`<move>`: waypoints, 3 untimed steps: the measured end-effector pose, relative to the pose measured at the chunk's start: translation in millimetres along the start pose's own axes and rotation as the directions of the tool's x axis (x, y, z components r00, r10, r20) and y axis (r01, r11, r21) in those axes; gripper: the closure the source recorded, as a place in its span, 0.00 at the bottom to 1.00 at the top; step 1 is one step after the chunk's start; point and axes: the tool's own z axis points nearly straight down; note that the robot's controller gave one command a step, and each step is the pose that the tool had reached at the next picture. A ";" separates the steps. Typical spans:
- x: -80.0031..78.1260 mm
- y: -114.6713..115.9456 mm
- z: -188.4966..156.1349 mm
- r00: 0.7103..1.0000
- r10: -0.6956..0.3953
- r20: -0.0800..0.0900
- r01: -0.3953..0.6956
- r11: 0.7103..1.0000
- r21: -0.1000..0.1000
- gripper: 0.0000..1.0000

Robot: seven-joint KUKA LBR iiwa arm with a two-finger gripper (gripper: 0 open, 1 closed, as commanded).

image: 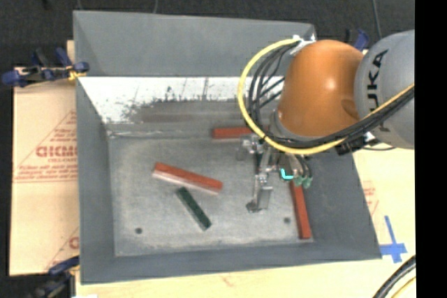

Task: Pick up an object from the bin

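Note:
My gripper (255, 204) hangs low over the bin floor, right of the middle, over bare floor with nothing seen in it. A long red bar (302, 211) lies just to its right along the right wall. To its left lies a red and pink bar (187, 178), slanted, and below that a short dark green bar (193, 209). Another red bar (229, 132) lies at the foot of the back wall, its right end hidden behind the arm.
The arm with its orange cover and looped cables reaches in from the right and covers the bin's back right corner. Bare floor lies along the front and the left side of the bin.

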 end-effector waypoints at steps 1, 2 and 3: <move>-37.4 31.3 142.8 0.982 -0.188 0.002 0.188 0.982 0.000 0.00; -38.5 30.8 139.0 0.983 -0.185 0.007 0.185 0.983 0.000 1.00; -28.6 15.7 -39.9 0.981 -0.193 0.016 0.193 0.981 0.003 1.00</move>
